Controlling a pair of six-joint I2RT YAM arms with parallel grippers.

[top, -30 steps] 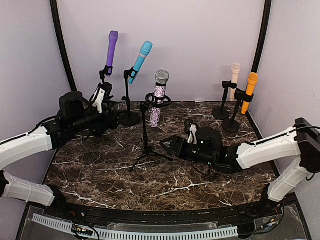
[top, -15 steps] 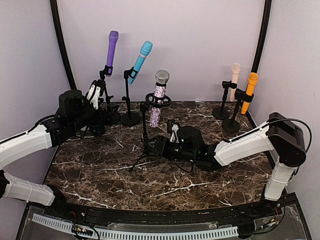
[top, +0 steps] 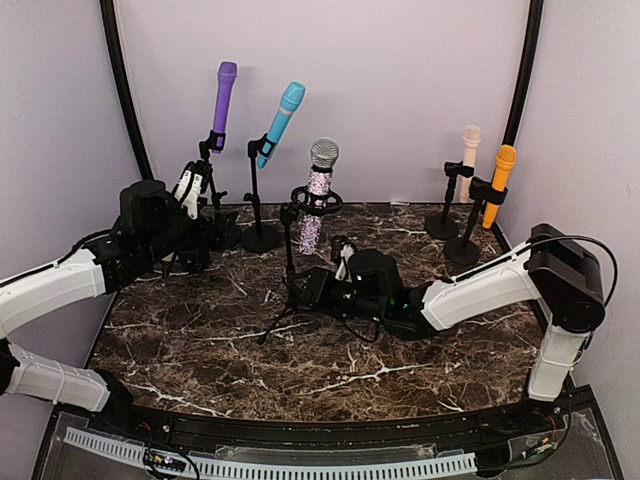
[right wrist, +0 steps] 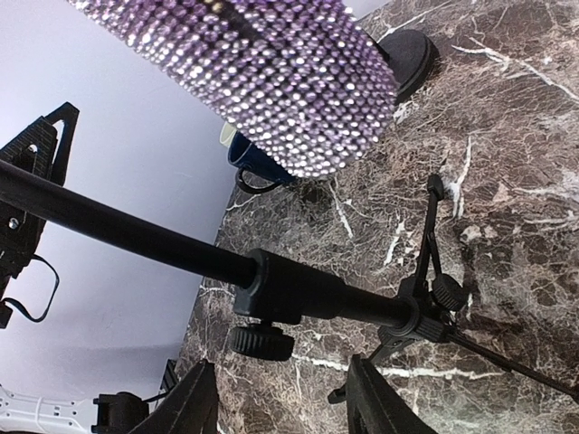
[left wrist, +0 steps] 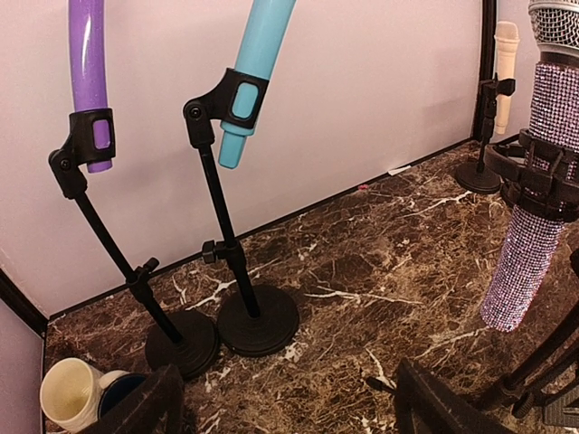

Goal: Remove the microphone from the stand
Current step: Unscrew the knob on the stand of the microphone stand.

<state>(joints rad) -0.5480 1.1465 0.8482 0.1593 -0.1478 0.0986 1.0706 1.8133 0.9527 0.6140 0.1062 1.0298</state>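
Observation:
A lilac glitter microphone (top: 318, 195) with a silver mesh head stands tilted in the ring clip of a black tripod stand (top: 291, 285) at mid table. My right gripper (top: 320, 290) is low beside the stand's pole. In the right wrist view the pole and its clamp knob (right wrist: 312, 291) cross just ahead of my right gripper (right wrist: 282, 398). Its jaws are apart, one on each side, not touching the pole. The microphone's lower end (right wrist: 271, 81) hangs above. My left gripper (top: 190, 188) is open and empty, left of the stand; the microphone (left wrist: 534, 208) is at its right.
Purple (top: 223, 100) and blue (top: 282, 120) microphones stand on round-base stands at the back left. Cream (top: 469, 160) and orange (top: 498, 180) ones stand at the back right. A cream cup (left wrist: 72, 393) sits by the left wall. The tripod's legs (right wrist: 425, 262) spread over the marble.
My right arm has slid left up to the tripod pole and its jaws have narrowed. My left gripper rose slightly a second ago and has since held still.

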